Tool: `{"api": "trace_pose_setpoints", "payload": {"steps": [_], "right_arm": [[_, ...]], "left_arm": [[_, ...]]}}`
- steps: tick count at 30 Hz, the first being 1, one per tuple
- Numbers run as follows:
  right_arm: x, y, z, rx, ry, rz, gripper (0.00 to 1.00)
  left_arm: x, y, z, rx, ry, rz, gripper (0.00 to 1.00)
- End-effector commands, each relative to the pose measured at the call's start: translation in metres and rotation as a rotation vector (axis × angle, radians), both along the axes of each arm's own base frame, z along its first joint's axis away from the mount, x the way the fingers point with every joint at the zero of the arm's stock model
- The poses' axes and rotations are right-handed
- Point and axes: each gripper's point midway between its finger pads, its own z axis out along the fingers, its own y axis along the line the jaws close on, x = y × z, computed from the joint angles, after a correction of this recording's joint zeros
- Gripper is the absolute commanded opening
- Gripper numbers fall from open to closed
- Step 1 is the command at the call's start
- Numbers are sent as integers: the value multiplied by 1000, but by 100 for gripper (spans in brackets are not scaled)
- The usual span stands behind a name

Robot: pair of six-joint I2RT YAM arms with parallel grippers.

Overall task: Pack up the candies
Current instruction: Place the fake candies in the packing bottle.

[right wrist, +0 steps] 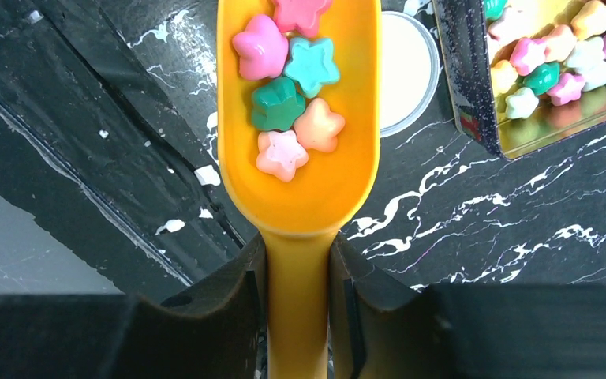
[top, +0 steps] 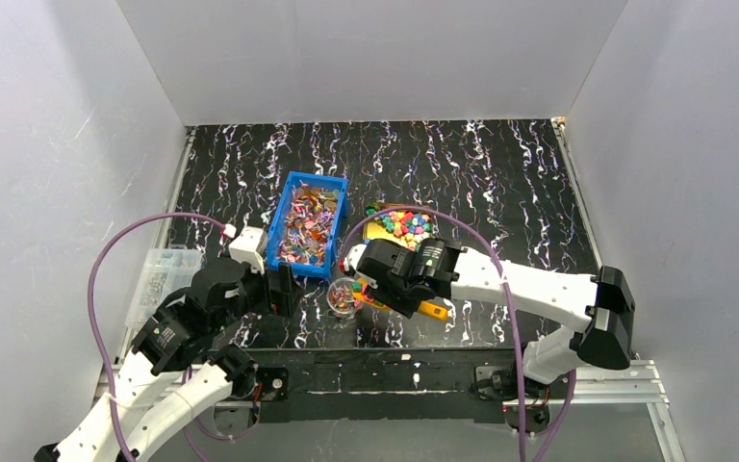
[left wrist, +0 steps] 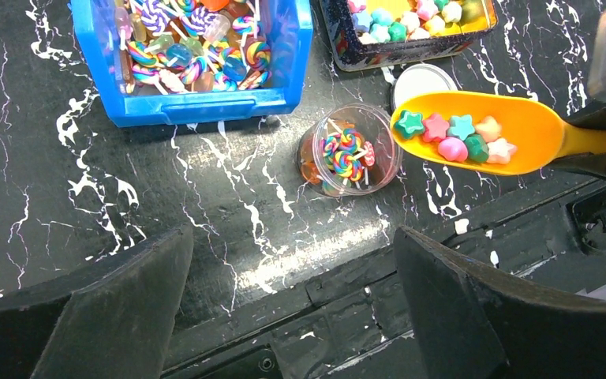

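Note:
Swirly wrapped candies [top: 308, 223] fill a blue bin [left wrist: 205, 106]. Chunky star-shaped candies [top: 404, 226] lie in a yellow tin [right wrist: 473, 95]. A small clear jar [left wrist: 349, 150] with a few swirly candies in it stands on the black mat between them. My right gripper [right wrist: 298, 260] is shut on the handle of a yellow scoop [right wrist: 300, 189]. Several star candies [left wrist: 458, 136] sit in the scoop bowl, which hangs just to the right of the jar. My left gripper [left wrist: 292, 260] is open and holds nothing, near the table's front edge, left of the jar.
A white round lid [left wrist: 422, 79] lies on the mat between the jar and the tin. A clear plastic box [top: 162, 279] stands at the left edge of the table. The black front rail [left wrist: 347, 316] runs along the table's front edge.

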Motion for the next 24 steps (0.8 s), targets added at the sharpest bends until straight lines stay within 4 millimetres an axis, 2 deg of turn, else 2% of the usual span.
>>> {"api": "trace_pose_setpoints", "payload": {"steps": [1, 13, 24], "right_arm": [[-3, 3, 9, -11, 7, -23, 1], [-7, 17, 3, -86, 44, -32, 1], [-8, 21, -2, -181, 76, -73, 1]], "left_arm": [[2, 5, 0, 8, -10, 27, 98], [2, 6, 0, 5, -15, 32, 98], [2, 11, 0, 11, -20, 54, 98]]}}
